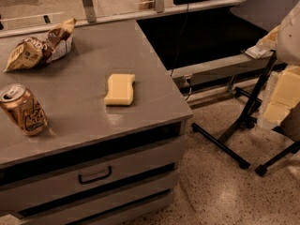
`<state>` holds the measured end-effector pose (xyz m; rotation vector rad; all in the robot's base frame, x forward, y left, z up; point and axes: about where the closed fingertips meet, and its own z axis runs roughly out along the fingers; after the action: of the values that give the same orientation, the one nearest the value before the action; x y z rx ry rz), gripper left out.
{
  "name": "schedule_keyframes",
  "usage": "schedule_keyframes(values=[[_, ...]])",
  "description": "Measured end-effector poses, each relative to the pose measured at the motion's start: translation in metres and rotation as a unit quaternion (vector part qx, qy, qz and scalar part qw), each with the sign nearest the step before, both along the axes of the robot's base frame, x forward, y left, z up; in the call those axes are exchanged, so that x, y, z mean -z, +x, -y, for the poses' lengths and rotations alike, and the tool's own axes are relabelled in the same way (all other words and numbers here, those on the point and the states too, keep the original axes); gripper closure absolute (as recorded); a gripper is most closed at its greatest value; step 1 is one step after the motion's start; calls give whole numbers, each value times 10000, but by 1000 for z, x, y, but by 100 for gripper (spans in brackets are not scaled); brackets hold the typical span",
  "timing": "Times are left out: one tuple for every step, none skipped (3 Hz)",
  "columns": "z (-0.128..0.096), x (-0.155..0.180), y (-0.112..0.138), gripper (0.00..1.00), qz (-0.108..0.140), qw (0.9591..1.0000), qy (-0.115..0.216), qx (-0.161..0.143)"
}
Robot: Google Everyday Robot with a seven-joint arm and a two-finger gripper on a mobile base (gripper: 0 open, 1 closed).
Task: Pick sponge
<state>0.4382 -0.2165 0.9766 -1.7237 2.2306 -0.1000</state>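
The sponge [120,89] is a pale yellow flat foam block with wavy long sides. It lies flat on the grey cabinet top [84,64], near its right front part. My gripper [280,86] is at the far right edge of the camera view, over the floor, well to the right of the sponge and off the cabinet. It holds nothing that I can see.
A soda can [22,109] stands at the left front of the top. A brown-and-yellow snack bag [40,45] lies at the back left. A drawer handle [94,175] is on the cabinet front. A black stand [243,121] is on the speckled floor to the right.
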Motion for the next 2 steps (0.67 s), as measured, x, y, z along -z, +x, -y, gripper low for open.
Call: schedule_keyframes(values=[[0,0,0,0,1,10000,0,0],[-12,-2,13,0,78,9996,-47,-273]])
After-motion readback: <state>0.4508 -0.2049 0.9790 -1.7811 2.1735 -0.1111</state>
